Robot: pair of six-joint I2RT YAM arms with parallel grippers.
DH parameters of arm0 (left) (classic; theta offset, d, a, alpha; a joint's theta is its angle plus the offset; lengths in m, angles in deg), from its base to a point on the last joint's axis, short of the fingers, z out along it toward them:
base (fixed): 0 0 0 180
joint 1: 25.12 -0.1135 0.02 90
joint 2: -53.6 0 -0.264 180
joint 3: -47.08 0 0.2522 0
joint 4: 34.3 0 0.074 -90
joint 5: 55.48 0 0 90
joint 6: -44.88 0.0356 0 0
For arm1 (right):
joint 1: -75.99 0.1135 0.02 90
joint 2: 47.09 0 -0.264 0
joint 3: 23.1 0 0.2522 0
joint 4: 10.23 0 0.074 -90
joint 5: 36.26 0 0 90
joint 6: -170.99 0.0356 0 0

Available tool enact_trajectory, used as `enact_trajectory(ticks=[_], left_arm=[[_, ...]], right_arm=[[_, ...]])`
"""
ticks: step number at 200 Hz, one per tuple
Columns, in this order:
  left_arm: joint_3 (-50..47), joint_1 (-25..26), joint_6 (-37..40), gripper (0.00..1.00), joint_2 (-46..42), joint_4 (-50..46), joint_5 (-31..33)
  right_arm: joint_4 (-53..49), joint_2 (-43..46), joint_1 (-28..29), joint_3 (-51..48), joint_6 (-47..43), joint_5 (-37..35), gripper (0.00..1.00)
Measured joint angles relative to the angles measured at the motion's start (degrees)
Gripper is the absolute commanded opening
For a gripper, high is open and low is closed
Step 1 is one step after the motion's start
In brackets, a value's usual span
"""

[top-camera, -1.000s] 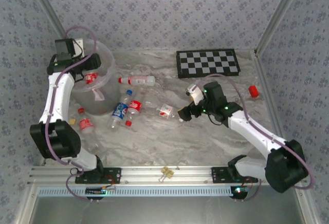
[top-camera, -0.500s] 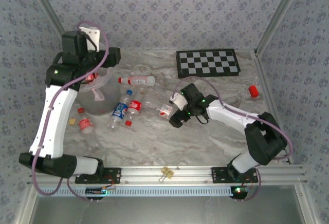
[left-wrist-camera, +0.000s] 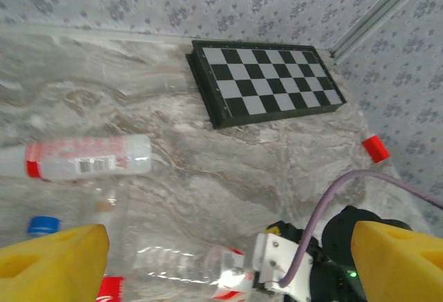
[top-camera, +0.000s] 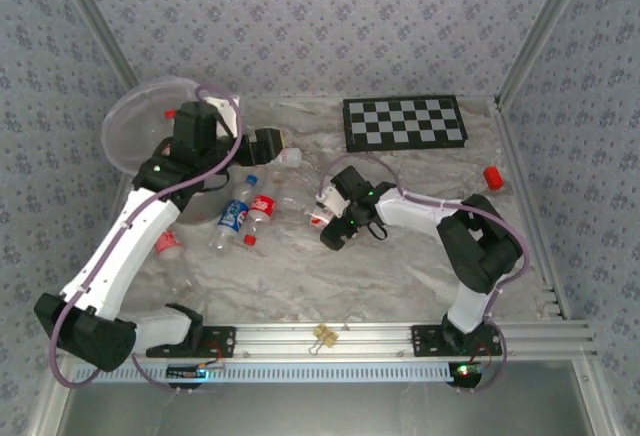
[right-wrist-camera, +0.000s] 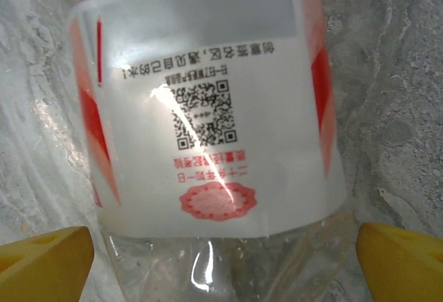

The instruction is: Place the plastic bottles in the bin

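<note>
One bottle now lies between the right fingers (spread wide).

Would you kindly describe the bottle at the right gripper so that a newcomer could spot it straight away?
From the black-and-white checkerboard at the far side of the table, come toward the near edge to the open right gripper. The clear bottle lying there is the one. Unlike the bottles beside the bin, it lies apart, its white label red-edged with a QR code.
</note>
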Motion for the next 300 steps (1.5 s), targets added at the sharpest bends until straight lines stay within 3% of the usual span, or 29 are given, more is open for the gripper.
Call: enact_trajectory(ticks=[15, 28, 55, 108, 152, 179, 213, 240, 300], left_arm=[[-1.86, 0.0, -2.56, 0.9, 0.02, 2.43, -1.27], [-2.32, 0.0, -4.33, 0.89, 0.07, 3.98, -2.08], [-2.34, 0.0, -7.04, 0.89, 0.07, 7.91, -4.17], [-2.29, 0.0, -9.86, 0.89, 1.99, 11.96, -6.99], [-2.29, 0.0, -12.55, 0.89, 5.68, 14.88, -8.96], [-2.29, 0.0, -14.86, 0.9, 6.51, 17.81, -9.11], [-4.96, 0.0, -19.5, 0.92, 7.48, 26.86, -9.11], [-6.47, 0.11, -22.01, 1.0, 7.85, 30.49, -9.46], [-3.91, 5.84, -21.7, 1.0, 14.34, 31.69, -10.21]], right_arm=[[0.46, 0.0, 0.0, 0.0, 0.2, -0.22, 0.91], [0.74, 0.0, 0.0, 0.0, 0.2, -0.24, 0.75], [1.05, -0.02, 0.0, 0.0, 0.44, -0.22, 0.69], [0.33, 0.76, -0.07, 0.26, 0.13, 0.24, 0.43], [-3.91, 10.91, -2.75, -1.03, -0.9, 1.55, 0.42], [-2.58, 23.21, -9.97, -5.9, 1.64, 6.19, 0.4], [7.17, 35.89, -17.84, -15.63, 9.86, 10.62, 0.41], [14.91, 38.75, -17.27, -21.35, 15.5, 12.13, 0.41], [26.34, 39.74, -12.09, -25.7, 20.74, 12.28, 0.41]])
